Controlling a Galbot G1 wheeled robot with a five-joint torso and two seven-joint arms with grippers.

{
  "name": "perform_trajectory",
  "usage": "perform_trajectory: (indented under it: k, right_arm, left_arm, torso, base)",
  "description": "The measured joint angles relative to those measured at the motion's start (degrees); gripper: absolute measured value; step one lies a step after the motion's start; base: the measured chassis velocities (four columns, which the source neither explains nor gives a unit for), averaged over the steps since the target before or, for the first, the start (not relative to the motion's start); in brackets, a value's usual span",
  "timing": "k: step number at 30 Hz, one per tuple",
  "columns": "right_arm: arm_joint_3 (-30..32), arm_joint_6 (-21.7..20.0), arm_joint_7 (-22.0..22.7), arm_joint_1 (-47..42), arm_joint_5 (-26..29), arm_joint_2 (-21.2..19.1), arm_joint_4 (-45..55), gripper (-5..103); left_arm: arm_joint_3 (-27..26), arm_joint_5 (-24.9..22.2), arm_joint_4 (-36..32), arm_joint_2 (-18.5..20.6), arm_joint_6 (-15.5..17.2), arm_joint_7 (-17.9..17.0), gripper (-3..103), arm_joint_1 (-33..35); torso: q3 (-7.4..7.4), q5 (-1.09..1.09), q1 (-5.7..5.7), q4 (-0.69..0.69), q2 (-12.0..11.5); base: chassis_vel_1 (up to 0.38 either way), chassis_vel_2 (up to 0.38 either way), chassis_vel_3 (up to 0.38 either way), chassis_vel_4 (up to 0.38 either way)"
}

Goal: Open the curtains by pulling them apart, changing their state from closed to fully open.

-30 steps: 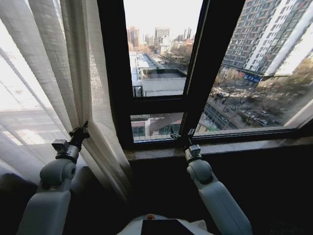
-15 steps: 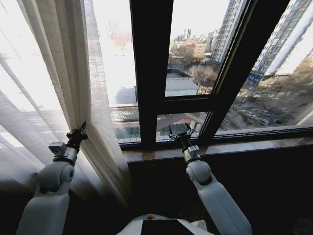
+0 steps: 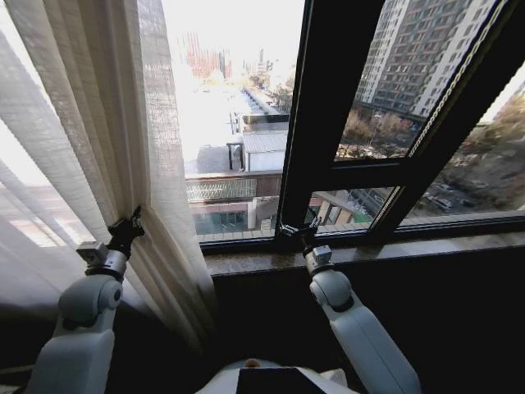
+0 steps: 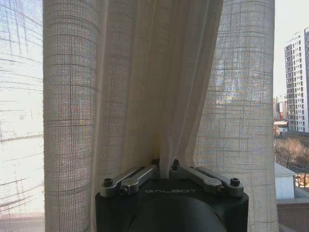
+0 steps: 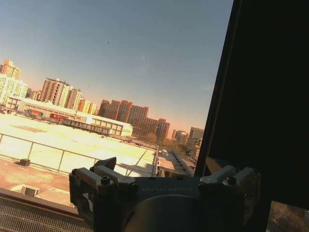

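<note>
The curtains (image 3: 107, 148) hung gathered at the window's left edge, their pleats running floor to ceiling, the glass to the right already bare; the left gripper (image 3: 131, 223) sat nearest, pinched closed on a fold of that fabric; the right gripper (image 3: 297, 233) waited over the windowsill (image 3: 426, 246), fingers spread, holding nothing.

Head camera looks down on both arms at the window; wrist cameras sit close, facing outward.
</note>
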Motion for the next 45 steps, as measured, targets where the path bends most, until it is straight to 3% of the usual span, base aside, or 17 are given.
perform_trajectory:
  k: [9, 17, 36, 41, 45]
  right_arm:
    - [-0.64, 0.0, -0.06, 0.27, -0.51, 0.08, -0.42, 100]
    - [-0.64, 0.07, -0.1, 0.06, -0.81, 0.13, -1.26, 100]
    - [-0.69, 1.96, -0.22, 1.2, -0.29, -0.15, -4.28, 100]
    - [-0.93, 1.77, -0.18, 1.19, 0.94, 0.15, -4.08, 100]
    - [-0.95, 1.35, -0.18, 1.16, 1.43, 0.17, -3.63, 100]
  left_arm:
    - [-3.59, -0.21, -1.66, -1.29, -0.26, 0.15, 0, 1.95]
    - [-8.32, -2.92, -1.81, -0.18, -0.29, 1.68, 0, 4.05]
    - [-27.24, -11.13, 3.8, 2.33, -3.21, 5.24, 0, 11.28]
    - [-27.53, -11.23, 3.53, 1.58, -3.28, 5.35, 0, 11.7]
    - [-24.87, -10.02, 1.58, 0.61, -3.03, 5.55, 0, 11.4]
  torso:
    - [0.0, 0.08, -0.02, -0.04, 0.0]
    - [0.0, 0.04, -0.01, -0.02, 0.0]
    - [0.0, 0.02, -0.02, 0.0, 0.0]
    - [0.0, 0.03, -0.02, -0.01, 0.0]
    - [0.0, 0.03, -0.01, -0.02, 0.0]
  base:
    - [0.045, 0.03, -0.015, -0.036]
    - [-0.025, -0.029, 0.013, 0.019]
    - [0.0, 0.0, 0.0, 0.0]
    - [0.0, 0.0, 0.0, 0.0]
    - [0.0, 0.0, 0.0, 0.0]
